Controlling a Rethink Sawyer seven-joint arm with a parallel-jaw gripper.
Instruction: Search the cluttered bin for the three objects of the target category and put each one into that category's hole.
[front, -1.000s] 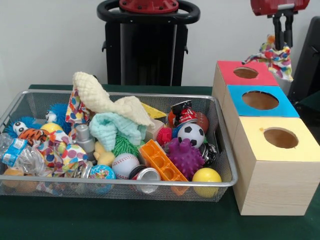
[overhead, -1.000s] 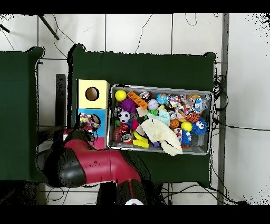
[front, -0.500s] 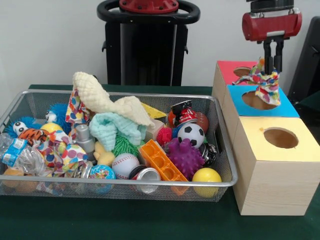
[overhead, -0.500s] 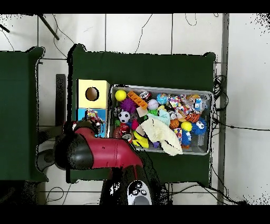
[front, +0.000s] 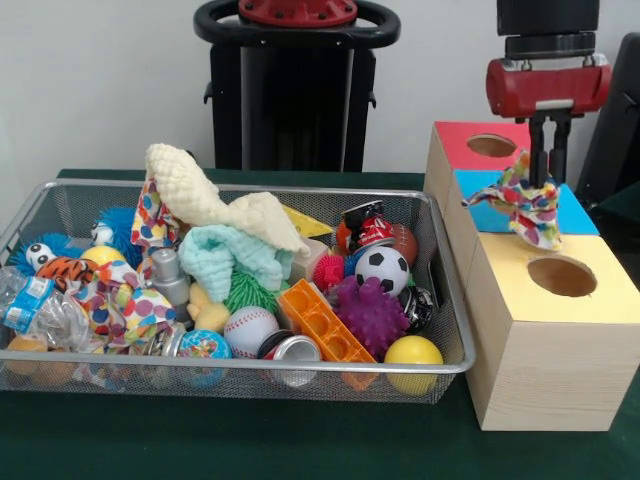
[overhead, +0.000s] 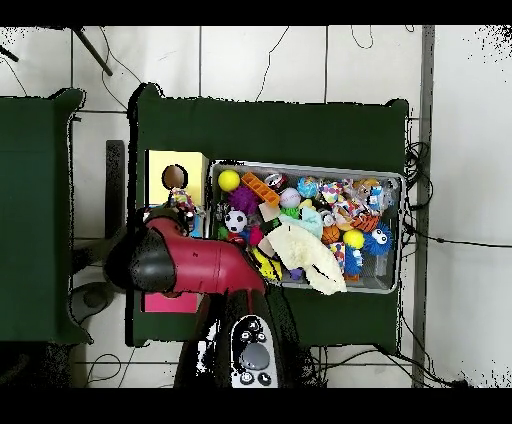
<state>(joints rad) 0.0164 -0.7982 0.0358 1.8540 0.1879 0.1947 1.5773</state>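
My gripper (front: 547, 178) hangs over the blue-topped box (front: 578, 214), close to its border with the yellow-topped box (front: 600, 300). It is shut on a colourful polka-dot cloth (front: 524, 205) that dangles from its fingers and hides the blue box's hole. The red-topped box (front: 455, 137) stands behind, its hole uncovered. In the overhead view the arm covers the blue box, and the cloth (overhead: 181, 207) shows over the yellow box's edge. In the wire bin (front: 60, 195) lie a cream knitted cloth (front: 200, 190), a mint cloth (front: 232, 256) and another polka-dot cloth (front: 153, 225).
The bin (overhead: 300, 166) is packed with several balls, a purple spiky ball (front: 372, 312), an orange brick (front: 322, 322), cans and plush toys. The three boxes stand in a row touching the bin's right side. A black stand rises behind the bin.
The gripper carried the polka-dot cloth from above the red and blue boxes forward and down, and it now hangs over the blue box near the yellow one.
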